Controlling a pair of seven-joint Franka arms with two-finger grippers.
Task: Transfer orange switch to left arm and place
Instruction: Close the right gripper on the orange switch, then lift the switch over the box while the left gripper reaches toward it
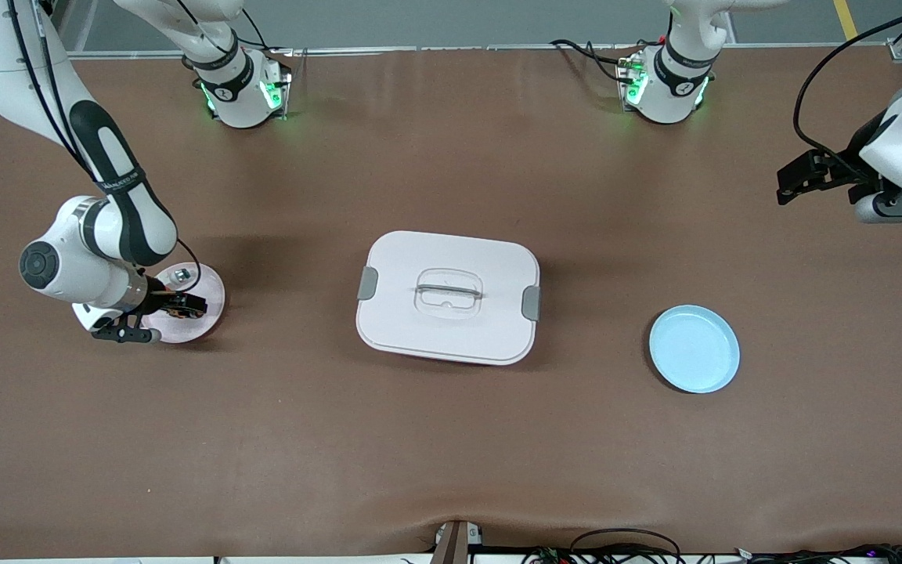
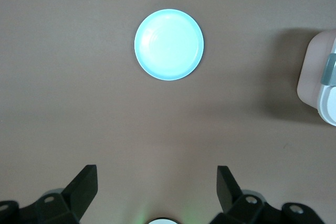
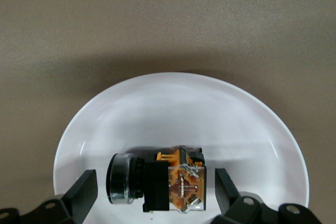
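Orange switch (image 3: 157, 184) lies on its side on the pink plate (image 1: 208, 301) at the right arm's end of the table. Right gripper (image 1: 177, 307) is down at the plate, fingers (image 3: 79, 195) spread either side of the switch, apart from it in the right wrist view, nothing gripped yet. A small silver-and-red item (image 1: 181, 275) sits on the same plate, farther from the front camera than the switch.

Left gripper (image 1: 811, 176) waits in the air over the left arm's end of the table, fingers (image 2: 84, 187) wide open, empty. Blue plate (image 1: 694, 348) sits on the table below it, nearer the front camera. Box (image 1: 449, 296) sits mid-table, between the two plates.

Risks as I judge them:
- Switch has a round cap and a blocky body; closing off-centre could roll or twist it out.
- Fingers low at the plate could tip or drag it.
- Box sits on the direct line between plates; a low carry would clip its lid.
- Tiny part leaves little for the second gripper at handover; a drop is likely there.
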